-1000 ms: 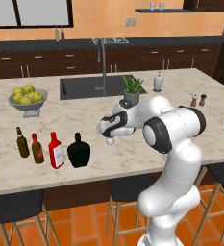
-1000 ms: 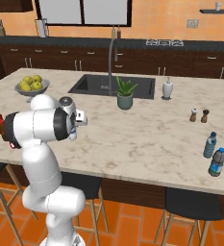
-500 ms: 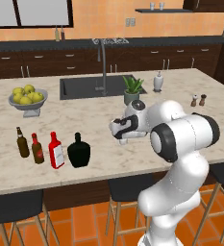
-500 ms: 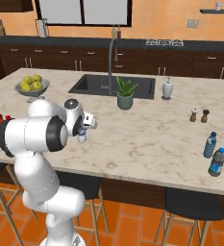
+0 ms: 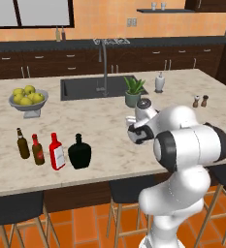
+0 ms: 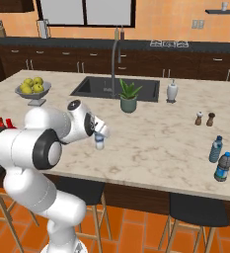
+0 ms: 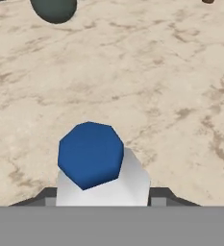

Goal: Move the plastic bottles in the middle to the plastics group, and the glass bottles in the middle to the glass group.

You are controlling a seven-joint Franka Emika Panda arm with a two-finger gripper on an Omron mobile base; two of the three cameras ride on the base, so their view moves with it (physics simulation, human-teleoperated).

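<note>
Arm folded low over the marble island counter (image 5: 100,121), elbow bulging toward the near edge, forearm reaching in toward the potted plant (image 6: 128,97). Wrist bent so the hand points down at the countertop.

Gripper (image 6: 100,139) hangs just in front of the potted plant, on the near side of it, closed around a small clear water bottle (image 6: 99,142). In the hand view the bottle's blue top (image 7: 90,153) sits between the finger tips with the pale body below it; bottle lifted clear of the marble.

Far left of the plant, near the counter's front edge, stand a slim brown bottle (image 5: 22,144), a dark-red bottle (image 5: 37,150), a flat red bottle (image 5: 56,151) with white label, and a squat black bottle (image 5: 79,152), in a row. Fruit bowl (image 5: 28,99) behind them.

Far right of the plant, near the front edge, two blue-tinted bottles (image 6: 219,157) stand close together.
</note>
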